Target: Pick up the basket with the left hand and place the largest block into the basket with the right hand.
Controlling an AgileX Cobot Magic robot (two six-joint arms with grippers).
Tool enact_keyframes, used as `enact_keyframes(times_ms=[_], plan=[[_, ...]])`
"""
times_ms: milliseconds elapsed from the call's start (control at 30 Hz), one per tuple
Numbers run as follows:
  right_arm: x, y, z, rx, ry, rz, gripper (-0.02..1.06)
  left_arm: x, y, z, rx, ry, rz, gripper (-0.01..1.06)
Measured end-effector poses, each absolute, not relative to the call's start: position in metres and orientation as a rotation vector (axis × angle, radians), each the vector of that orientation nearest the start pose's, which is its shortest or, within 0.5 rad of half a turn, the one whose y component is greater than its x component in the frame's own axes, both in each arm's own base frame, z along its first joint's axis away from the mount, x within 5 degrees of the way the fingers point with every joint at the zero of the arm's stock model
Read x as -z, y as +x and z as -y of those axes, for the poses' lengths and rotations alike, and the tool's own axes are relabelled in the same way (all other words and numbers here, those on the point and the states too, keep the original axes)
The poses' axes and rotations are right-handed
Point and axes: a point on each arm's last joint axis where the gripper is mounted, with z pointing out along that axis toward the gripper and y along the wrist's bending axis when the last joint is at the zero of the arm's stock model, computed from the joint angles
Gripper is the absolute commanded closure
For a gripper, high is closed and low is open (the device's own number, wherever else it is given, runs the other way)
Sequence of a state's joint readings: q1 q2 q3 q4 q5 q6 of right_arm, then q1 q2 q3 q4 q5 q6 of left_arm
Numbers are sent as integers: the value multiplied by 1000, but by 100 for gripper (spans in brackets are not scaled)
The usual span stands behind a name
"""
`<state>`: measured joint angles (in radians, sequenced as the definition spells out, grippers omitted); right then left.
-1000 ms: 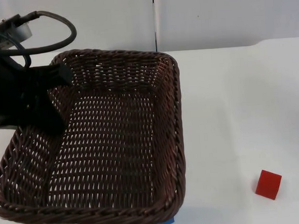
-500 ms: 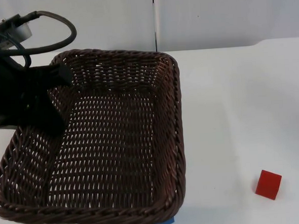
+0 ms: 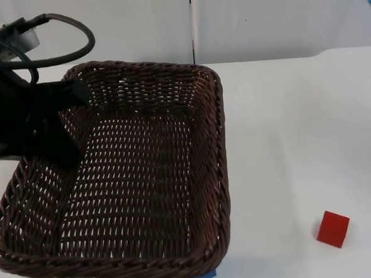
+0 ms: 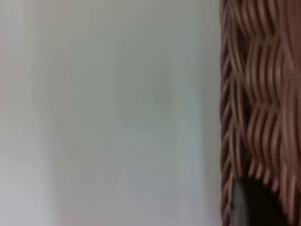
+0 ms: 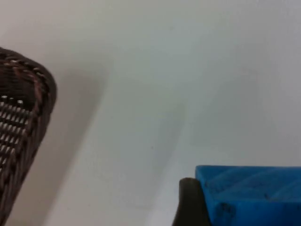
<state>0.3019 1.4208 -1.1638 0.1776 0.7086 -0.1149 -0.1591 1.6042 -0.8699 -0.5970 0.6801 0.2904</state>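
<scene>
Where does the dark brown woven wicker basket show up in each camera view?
Top view: the dark brown woven wicker basket takes up the left half, with the left gripper clamped on its left rim.
Left wrist view: its woven wall, next to bare table.
Right wrist view: one rounded corner, apart from the blue block at the right gripper.
Shared landmark: the white table top.

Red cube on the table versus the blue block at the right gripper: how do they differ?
Colour: the small red cube is red, the blue block blue. Pose: the red cube rests on the white table; the blue block is held aloft in the right gripper. Both are flat-faced blocks.
</scene>
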Motion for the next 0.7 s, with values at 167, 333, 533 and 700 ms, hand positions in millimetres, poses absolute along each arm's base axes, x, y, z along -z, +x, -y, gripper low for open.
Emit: enact_keyframes(times_ms=[167,333,533,700], plan=[[-318,282,-116,-308,-492,-2403,105,-190,280,78,591,35,-2820,105],[-322,272,-147,-348,-621,-2320,105,-190,280,78,591,35,-2820,105],[-327,257,-188,-409,-770,-2211,105,-190,280,78,591,35,-2820,105],[-323,258,-221,-441,-873,-2218,105,-190,280,78,591,35,-2820,105]])
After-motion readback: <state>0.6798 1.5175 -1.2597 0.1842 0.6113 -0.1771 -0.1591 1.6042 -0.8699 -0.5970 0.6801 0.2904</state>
